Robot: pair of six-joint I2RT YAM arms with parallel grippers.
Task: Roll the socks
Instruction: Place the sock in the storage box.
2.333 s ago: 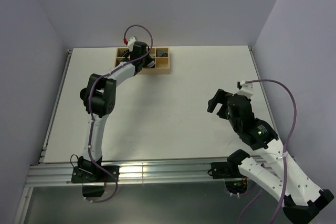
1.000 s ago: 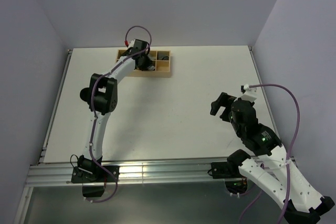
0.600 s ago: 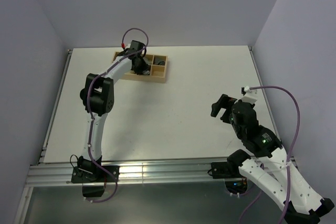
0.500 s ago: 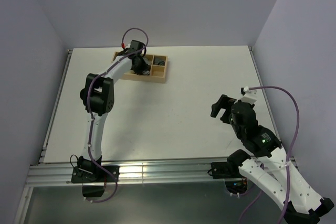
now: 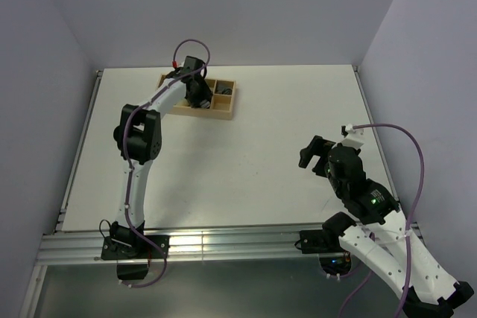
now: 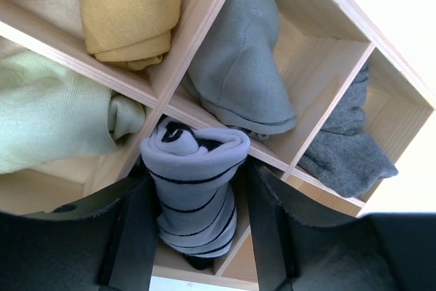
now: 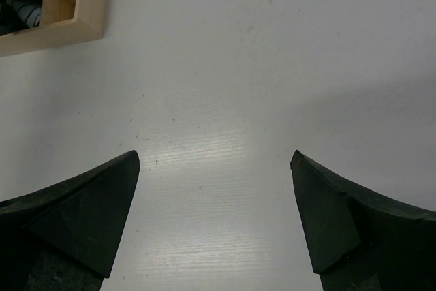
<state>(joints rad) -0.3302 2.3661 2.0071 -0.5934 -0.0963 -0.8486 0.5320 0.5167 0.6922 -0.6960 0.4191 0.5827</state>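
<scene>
The rolled socks (image 6: 194,195), white with thin black stripes and a black layer showing in the coil, stand in one compartment of the wooden divided box (image 5: 223,109), which sits at about 11 o'clock on the table (image 5: 261,132). The left gripper (image 6: 196,168) straddles the roll, one finger close on each side; it is opening to let go of the roll. Around the roll, a mustard sock roll (image 6: 126,8) lies at 11 o'clock, a pale green one (image 6: 54,117) at 9, a grey one (image 6: 242,73) at 1 and a darker grey one (image 6: 344,148) at 3. The right gripper (image 7: 214,158) hangs over bare table at about 4 o'clock, spread wide and holding nothing.
</scene>
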